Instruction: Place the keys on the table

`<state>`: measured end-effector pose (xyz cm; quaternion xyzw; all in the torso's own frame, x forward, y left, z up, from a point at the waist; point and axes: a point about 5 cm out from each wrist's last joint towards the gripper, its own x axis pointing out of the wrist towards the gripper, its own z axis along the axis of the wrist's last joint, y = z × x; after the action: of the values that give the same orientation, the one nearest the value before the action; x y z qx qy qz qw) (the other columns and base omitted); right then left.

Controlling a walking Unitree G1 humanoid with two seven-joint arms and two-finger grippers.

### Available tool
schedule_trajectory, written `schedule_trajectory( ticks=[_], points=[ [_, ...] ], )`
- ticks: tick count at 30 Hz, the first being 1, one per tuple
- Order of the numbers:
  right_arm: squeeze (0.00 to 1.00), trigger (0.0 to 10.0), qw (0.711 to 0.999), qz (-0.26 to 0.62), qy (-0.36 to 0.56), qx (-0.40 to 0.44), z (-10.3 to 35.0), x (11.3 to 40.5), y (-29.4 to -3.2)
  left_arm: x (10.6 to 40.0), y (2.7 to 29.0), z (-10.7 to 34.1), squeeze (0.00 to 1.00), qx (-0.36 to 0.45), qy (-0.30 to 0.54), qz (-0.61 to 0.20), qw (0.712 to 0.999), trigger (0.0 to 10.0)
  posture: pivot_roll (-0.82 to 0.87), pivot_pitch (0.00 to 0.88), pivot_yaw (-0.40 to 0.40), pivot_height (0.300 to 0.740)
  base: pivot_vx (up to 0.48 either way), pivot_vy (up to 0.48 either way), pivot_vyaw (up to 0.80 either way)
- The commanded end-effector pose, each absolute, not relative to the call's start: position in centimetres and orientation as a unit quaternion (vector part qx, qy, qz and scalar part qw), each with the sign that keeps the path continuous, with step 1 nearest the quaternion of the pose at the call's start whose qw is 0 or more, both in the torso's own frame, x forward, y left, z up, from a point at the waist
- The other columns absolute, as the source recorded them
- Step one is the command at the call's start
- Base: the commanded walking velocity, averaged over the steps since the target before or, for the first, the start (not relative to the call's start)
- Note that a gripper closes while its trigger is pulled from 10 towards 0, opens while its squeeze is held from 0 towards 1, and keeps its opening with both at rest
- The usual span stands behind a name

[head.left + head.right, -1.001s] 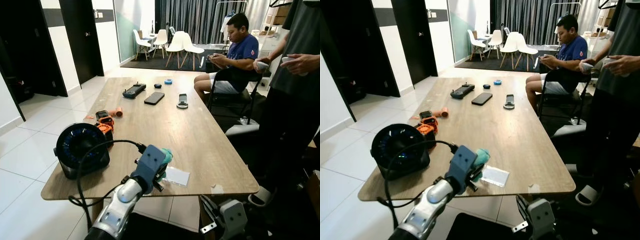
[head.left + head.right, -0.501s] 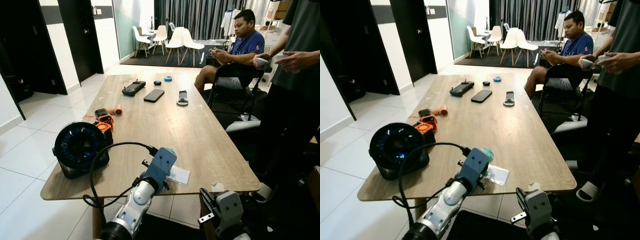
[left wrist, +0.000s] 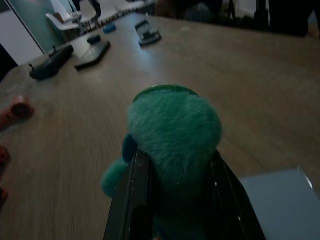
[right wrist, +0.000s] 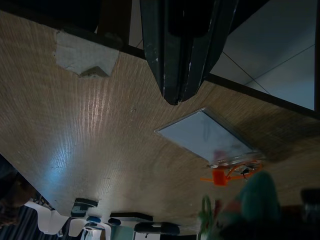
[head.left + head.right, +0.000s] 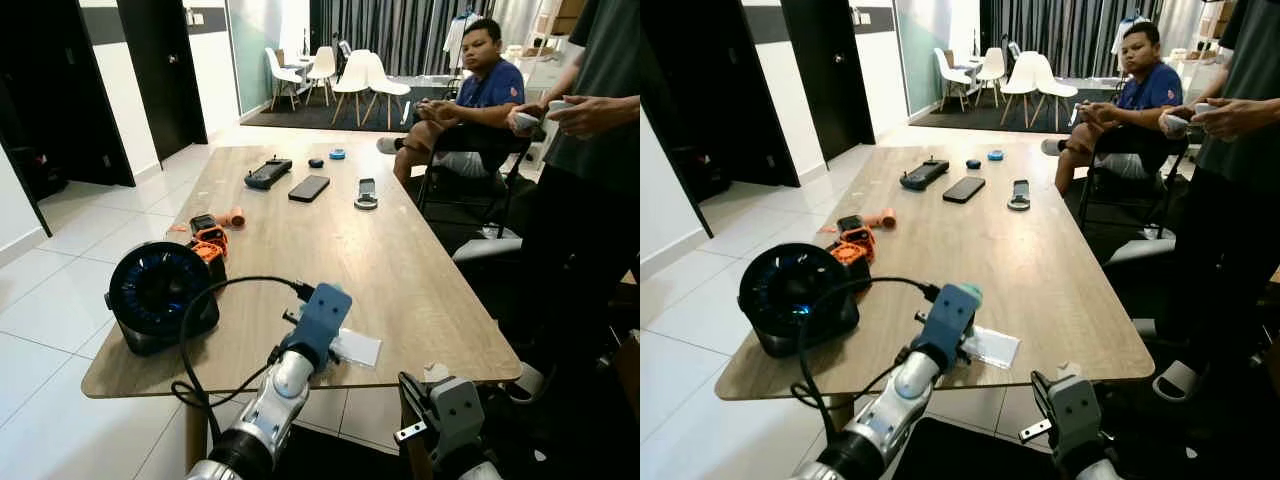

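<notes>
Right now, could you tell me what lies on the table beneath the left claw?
A clear plastic card sleeve lies partly under the left claw, which grips a green fluffy keychain. The keys themselves are hidden.

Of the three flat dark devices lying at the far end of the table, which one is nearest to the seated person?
The narrow device with the round end, on the table's right side. The phone lies in the middle; the wide controller lies farthest left.

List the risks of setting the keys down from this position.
1. The left end effector grips the keys by the fuzzy green keychain near the table's front edge; released too early, they might slide off.
2. They could land on the clear plastic card just beside it.
3. The arm's black cable loops near the fan and may snag it.
</notes>
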<state>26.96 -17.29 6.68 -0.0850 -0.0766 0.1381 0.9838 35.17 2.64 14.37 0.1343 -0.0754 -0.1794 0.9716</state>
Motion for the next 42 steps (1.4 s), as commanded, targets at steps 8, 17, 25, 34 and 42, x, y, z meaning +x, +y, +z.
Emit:
schedule_trajectory(
  ticks=[8,17,25,34,42],
  points=[
    [0.0,10.0,0.985,0.139,-0.063,-0.085,6.2,26.9,-17.2,34.7,0.7,14.6,0.0,0.088,-0.082,-0.193,0.974,10.0,0.0,0.087,0.061,0.74,0.0,0.0,0.0],
    [0.0,10.0,0.984,0.14,-0.091,-0.068,7.0,27.0,-16.9,34.7,0.3,15.1,0.0,0.071,-0.093,-0.2,0.973,10.0,0.0,0.088,0.06,0.74,0.0,0.0,0.0],
    [0.0,10.0,0.983,0.14,-0.097,-0.065,7.2,27.0,-16.9,34.7,0.2,15.2,0.0,0.066,-0.1,-0.204,0.972,10.0,0.01,0.089,0.06,0.74,0.0,0.0,0.0],
    [0.0,10.0,0.983,0.142,-0.098,-0.064,7.1,27.0,-16.8,34.6,0.1,15.4,1.0,0.047,-0.1,-0.222,0.969,10.0,0.01,0.09,0.06,0.74,0.0,0.0,0.0],
    [0.0,10.0,0.983,0.141,-0.095,-0.062,7.0,27.0,-16.8,34.6,-0.1,16.2,0.9,0.007,-0.112,-0.246,0.963,10.0,0.01,0.088,0.061,0.74,0.0,0.0,0.0]
  ],
)
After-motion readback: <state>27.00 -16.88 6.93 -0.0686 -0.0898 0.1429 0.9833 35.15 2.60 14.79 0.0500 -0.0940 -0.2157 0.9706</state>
